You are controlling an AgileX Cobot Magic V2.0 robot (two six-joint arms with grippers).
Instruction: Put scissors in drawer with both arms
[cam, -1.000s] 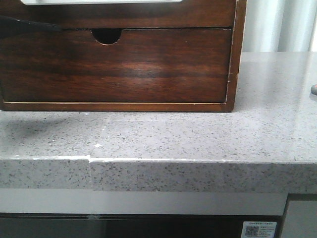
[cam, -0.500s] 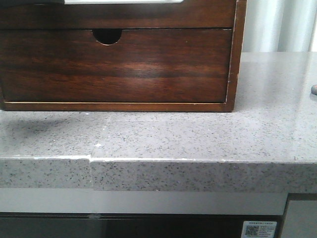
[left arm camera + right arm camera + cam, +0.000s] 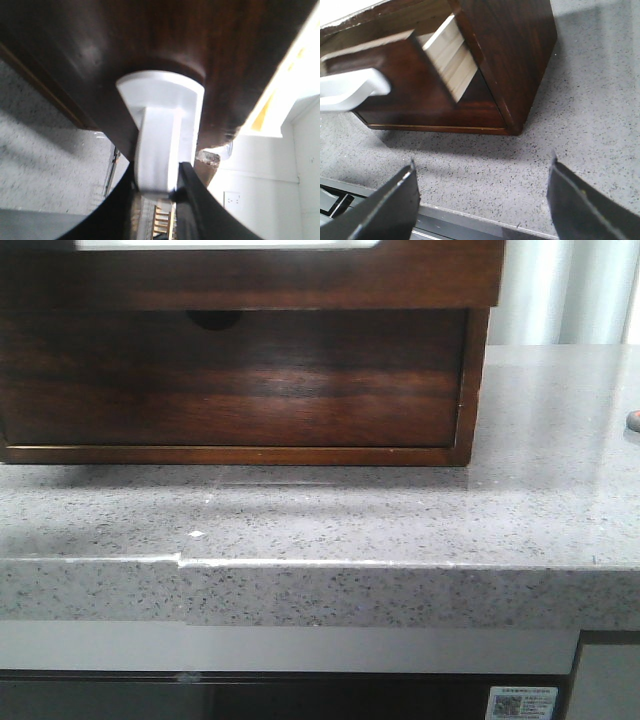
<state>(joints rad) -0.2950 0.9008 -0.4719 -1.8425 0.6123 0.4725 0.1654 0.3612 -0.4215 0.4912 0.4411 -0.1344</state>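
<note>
Drawer handle (image 3: 162, 135) sits pinched in the left end effector (image 3: 156, 192); the drawer (image 3: 250, 275) now juts further over the notched front than a second ago, so it is opening. Right end effector (image 3: 482, 200) hangs wide open and empty above the desk (image 3: 400, 510); scissors aren't visible

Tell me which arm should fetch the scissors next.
Right. The left gripper is shut on the white handle of the drawer, while the right gripper hangs open and empty, on the side where the scissors seem to lie.
</note>
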